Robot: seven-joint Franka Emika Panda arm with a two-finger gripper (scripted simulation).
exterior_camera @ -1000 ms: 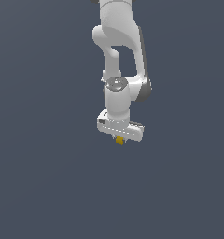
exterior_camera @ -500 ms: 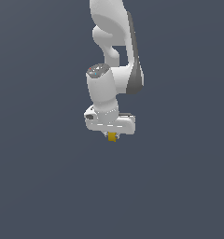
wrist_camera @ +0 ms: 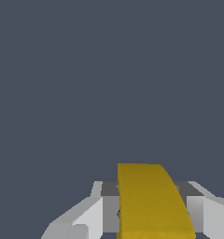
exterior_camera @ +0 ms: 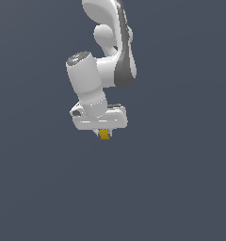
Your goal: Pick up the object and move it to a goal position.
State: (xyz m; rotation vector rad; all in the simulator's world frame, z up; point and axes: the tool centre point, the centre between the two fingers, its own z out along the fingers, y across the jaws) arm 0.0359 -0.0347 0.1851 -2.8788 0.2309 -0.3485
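The gripper (exterior_camera: 104, 133) is closed on the object (exterior_camera: 104, 134), a tiny mustard-yellow block that hangs just beneath the white hand, with nothing but flat grey visible around it and no surface or goal marker to place it by. The likeliest failure, as I judge it, is a slip: the piece is about as large as the fingers (wrist_camera: 93, 217), so any swing of the arm could twist it loose. In the wrist view the object (wrist_camera: 149, 200) shows a smooth, matte face with one curved edge, flanked by hard grey-white pads.

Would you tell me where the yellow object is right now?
In the exterior view, the yellow object sits just below the white gripper, clamped between its fingers, near the frame's center.
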